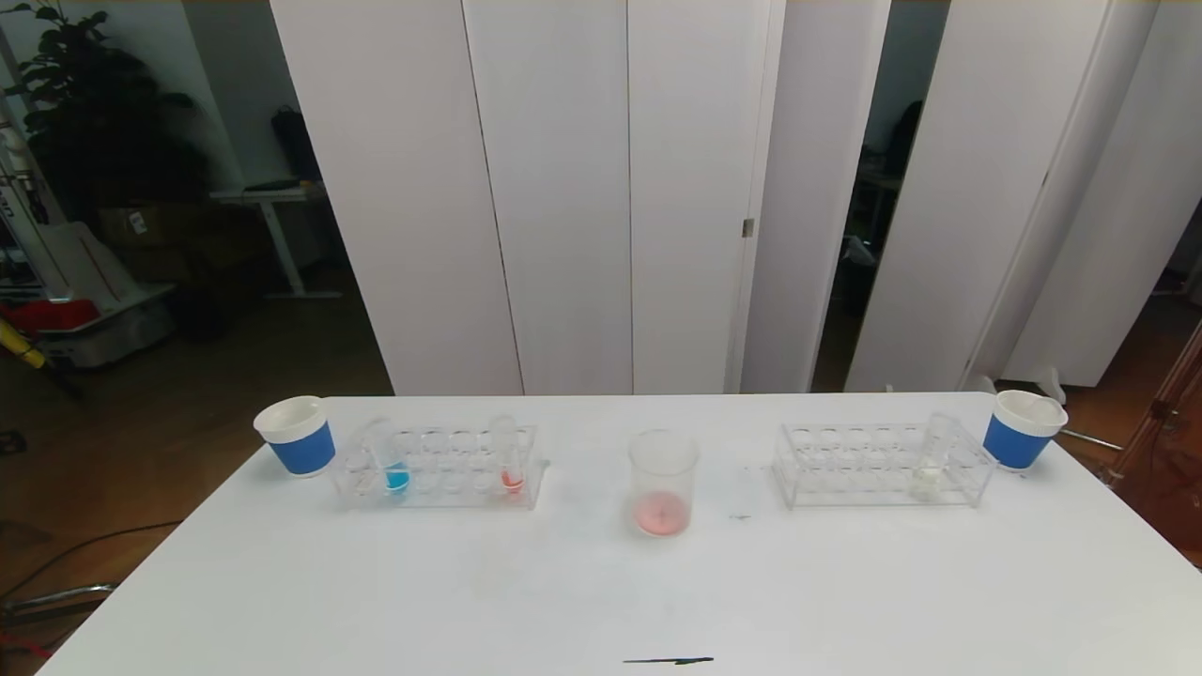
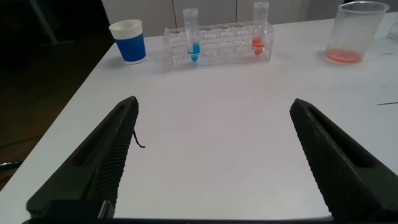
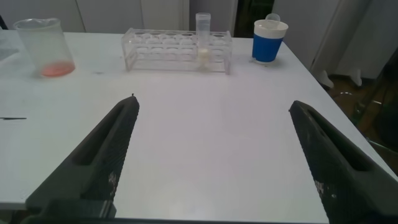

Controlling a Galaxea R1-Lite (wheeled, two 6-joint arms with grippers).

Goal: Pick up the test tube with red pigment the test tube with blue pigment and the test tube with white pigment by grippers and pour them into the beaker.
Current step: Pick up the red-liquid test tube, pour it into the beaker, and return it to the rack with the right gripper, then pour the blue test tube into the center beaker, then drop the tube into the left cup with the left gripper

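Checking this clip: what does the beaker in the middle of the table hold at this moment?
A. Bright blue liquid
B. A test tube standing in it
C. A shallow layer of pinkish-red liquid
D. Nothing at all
C: the beaker shows a thin pinkish-red layer at its bottom, while the test tube with blue pigment stands in its rack.

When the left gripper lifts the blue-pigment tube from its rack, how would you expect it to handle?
The test tube with blue pigment looks smooth and slim, so probably slippery and fragile under hard squeezing. Little liquid sits at its bottom, so likely light. Its rounded body suggests it would roll if laid on the table.
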